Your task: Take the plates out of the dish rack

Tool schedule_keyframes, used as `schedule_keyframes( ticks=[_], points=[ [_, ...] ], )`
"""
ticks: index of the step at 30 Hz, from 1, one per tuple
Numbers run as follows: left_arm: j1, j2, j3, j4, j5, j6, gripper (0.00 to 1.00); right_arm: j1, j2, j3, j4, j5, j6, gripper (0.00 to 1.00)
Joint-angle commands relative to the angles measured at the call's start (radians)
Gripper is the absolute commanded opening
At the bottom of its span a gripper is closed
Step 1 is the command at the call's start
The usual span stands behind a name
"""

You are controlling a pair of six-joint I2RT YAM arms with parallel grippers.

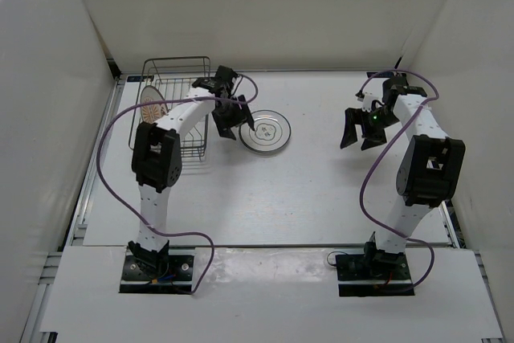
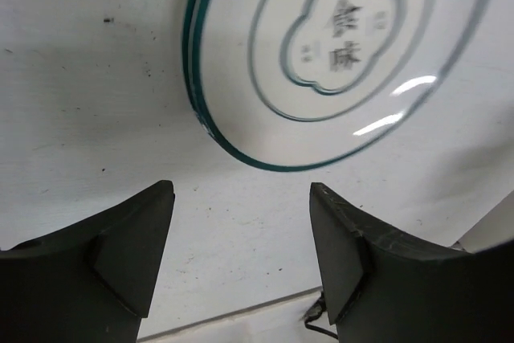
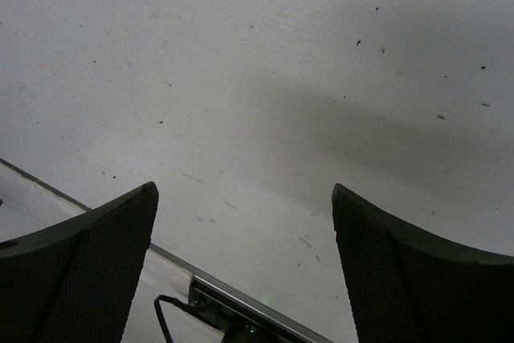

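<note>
The dark wire dish rack [image 1: 183,70] stands at the far left. One plate with an orange-brown centre [image 1: 151,105] stands upright in its left end. Two white plates with grey rings lie stacked flat on the table [image 1: 266,131]; in the left wrist view the stack [image 2: 337,54] shows a double rim and a printed centre. My left gripper [image 1: 235,128] is open and empty just left of the stack, a little above the table [image 2: 241,189]. My right gripper [image 1: 358,140] is open and empty over bare table at the far right [image 3: 242,190].
White walls enclose the table on the left, back and right. A metal strip [image 3: 241,299] marks the table's near edge. Purple cables loop from both arms. The left arm's forearm crosses over the right end of the rack.
</note>
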Motion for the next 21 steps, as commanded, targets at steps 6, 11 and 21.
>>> schedule_keyframes(
  ticks=[6, 11, 21],
  points=[
    [0.021, -0.329, 0.076, 0.239, -0.144, 0.327, 0.77, -0.003, 0.0, 0.056, 0.024, -0.133, 0.062, 0.9],
    [0.131, -0.504, -0.123, 0.421, -0.198, 0.413, 0.47, -0.001, -0.002, 0.047, 0.042, -0.167, 0.076, 0.9],
    [0.289, -0.571, -0.138, 0.318, -0.406, 0.627, 0.48, -0.003, 0.004, 0.066, 0.018, -0.159, 0.05, 0.9]
  ],
)
